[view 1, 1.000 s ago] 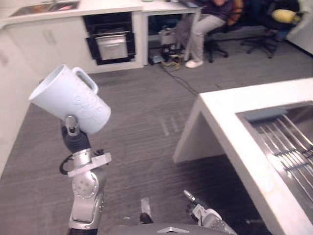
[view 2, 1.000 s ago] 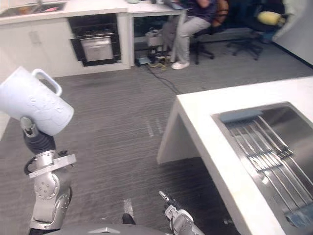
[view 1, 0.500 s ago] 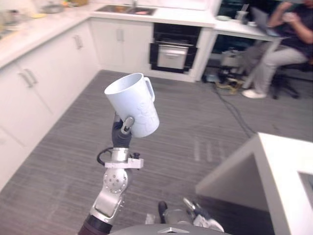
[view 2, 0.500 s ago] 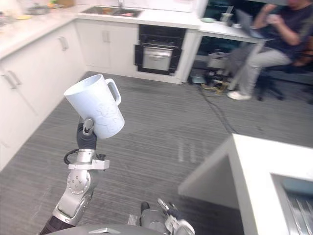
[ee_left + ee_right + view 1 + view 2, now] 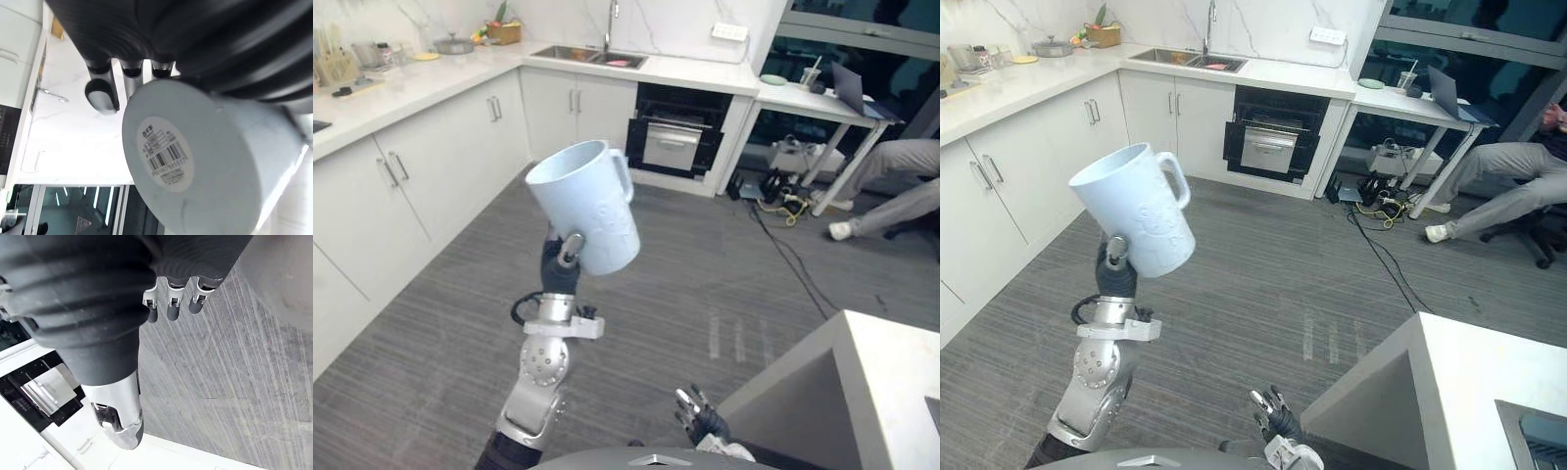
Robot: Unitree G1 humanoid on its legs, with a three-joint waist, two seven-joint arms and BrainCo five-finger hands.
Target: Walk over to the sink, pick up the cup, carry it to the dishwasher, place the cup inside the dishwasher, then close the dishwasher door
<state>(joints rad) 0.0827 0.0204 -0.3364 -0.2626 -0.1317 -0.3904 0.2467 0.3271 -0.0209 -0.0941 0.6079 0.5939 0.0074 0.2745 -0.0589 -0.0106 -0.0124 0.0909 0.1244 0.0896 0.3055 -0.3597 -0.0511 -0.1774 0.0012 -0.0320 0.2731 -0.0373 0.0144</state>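
Along the left, a run of white cabinets (image 5: 406, 181) is seen under a pale countertop (image 5: 382, 93). Just right of these, the cup (image 5: 585, 206) is held high above the grey floor (image 5: 724, 274) and well apart from every surface. It is tilted, with its mouth towards the cabinets and its handle on the far side. It is clamped in the left hand (image 5: 558, 276), whose fingers (image 5: 101, 90) are curled against the wall near the base. How far they wrap round cannot be told. Beyond the cup, the sink (image 5: 589, 56) is set in the far counter, and beside it the dark dishwasher (image 5: 677, 137) is seen open, with a silver rack showing. Low down, the right hand (image 5: 701, 423) is carried empty with its fingers (image 5: 168, 307) loosely straight, near the corner of a white island counter (image 5: 862, 377). Further right, loose cables (image 5: 781, 201) lie on the floor under a desk (image 5: 808, 98), and a seated person's legs (image 5: 891, 196) reach out. The carry is judged about half done. A low hold on a tilted cup could be shaken loose by walking. The approach could be misjudged because part of the way ahead is hidden by the raised cup. The island corner could be clipped by the right arm if a turn is cut tight.
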